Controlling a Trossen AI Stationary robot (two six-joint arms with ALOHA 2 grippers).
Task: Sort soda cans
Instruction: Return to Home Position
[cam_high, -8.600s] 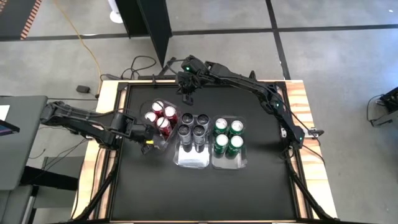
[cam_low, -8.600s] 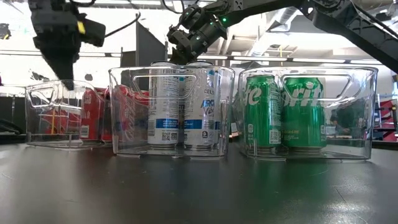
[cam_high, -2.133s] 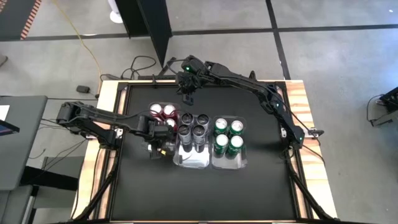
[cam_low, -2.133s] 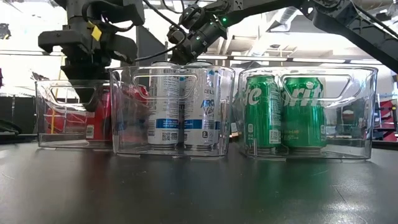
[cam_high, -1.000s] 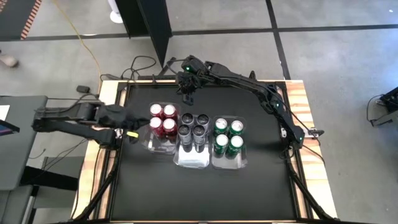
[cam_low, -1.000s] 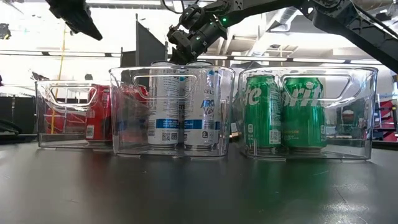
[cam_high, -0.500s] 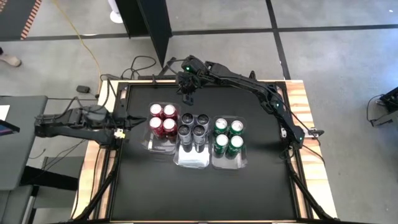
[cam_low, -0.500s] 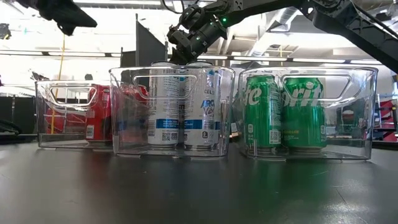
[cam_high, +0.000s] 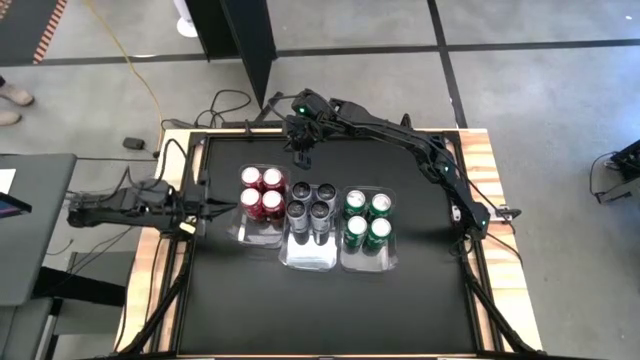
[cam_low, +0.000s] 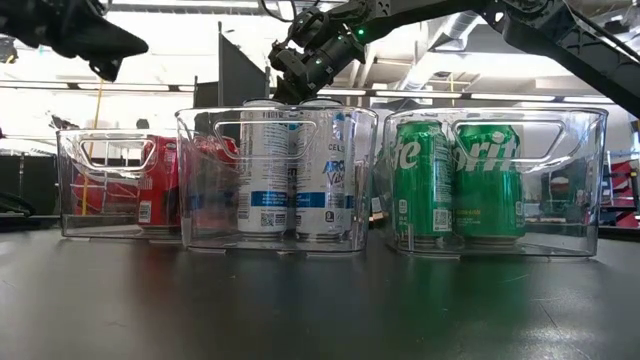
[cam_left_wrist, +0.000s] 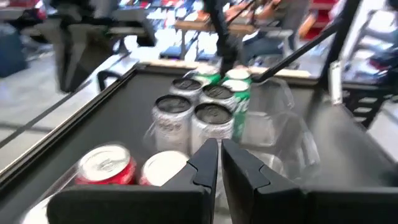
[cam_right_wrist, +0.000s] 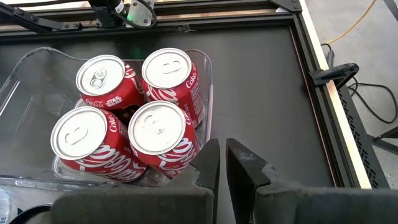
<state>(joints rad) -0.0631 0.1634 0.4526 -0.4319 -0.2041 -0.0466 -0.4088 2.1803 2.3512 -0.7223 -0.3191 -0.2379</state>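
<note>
Soda cans (cam_high: 313, 205) stand upright, sorted by colour; we've got left gripper (cam_high: 204, 208) at their 9 o'clock, right gripper (cam_high: 301, 152) at 12, both jaws narrow, empty

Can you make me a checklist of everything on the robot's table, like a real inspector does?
Surface: black table top with a wooden rim.
Job's things: four red soda cans in the left clear plastic bin; four silver-grey soda cans in the centre clear plastic bin; four green soda cans in the right clear plastic bin.
Clutter: nothing seen.
Grippers: left gripper shut, off to the side of the left bin; right gripper shut, hovering past the bins' far ends, near the red cans.
Cables: black cables lie on the floor beyond the table.
Surroundings: grey concrete floor.
</note>
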